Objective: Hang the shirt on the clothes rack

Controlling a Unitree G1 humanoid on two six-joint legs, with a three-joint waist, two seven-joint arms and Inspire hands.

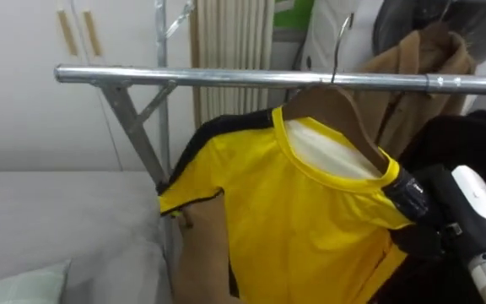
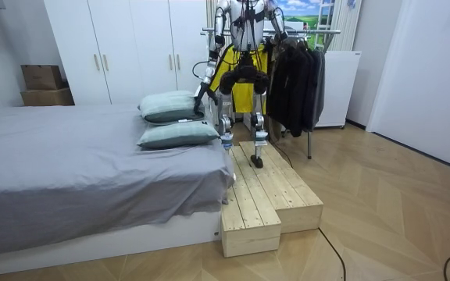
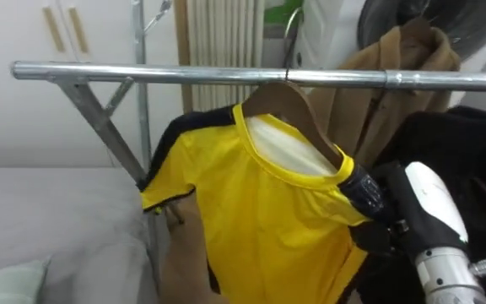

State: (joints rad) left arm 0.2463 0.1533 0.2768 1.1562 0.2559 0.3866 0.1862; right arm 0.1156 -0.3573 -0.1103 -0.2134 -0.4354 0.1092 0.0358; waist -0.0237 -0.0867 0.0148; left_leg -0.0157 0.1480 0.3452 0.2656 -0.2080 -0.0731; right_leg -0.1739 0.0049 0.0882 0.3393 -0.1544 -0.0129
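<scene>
Right hand [image 1: 413, 201] at yellow shirt [image 1: 294, 219] shoulder, gripping it and the hanger; hasty release could drop hanger [image 1: 332, 103], not yet hooked on rail [image 1: 226, 77].

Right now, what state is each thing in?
yellow shirt, on the wooden hanger, tilted
wooden hanger, at the metal rail, not yet hooked on
right hand, gripping the shirt's shoulder
tan coat, hanging behind the rail
dark clothes, hanging on the rail
wardrobe doors, shut

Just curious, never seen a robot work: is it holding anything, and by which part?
Its right hand seems to grip the yellow shirt at the shoulder, over the hanger end. Its left hand hangs low; unclear.
</scene>
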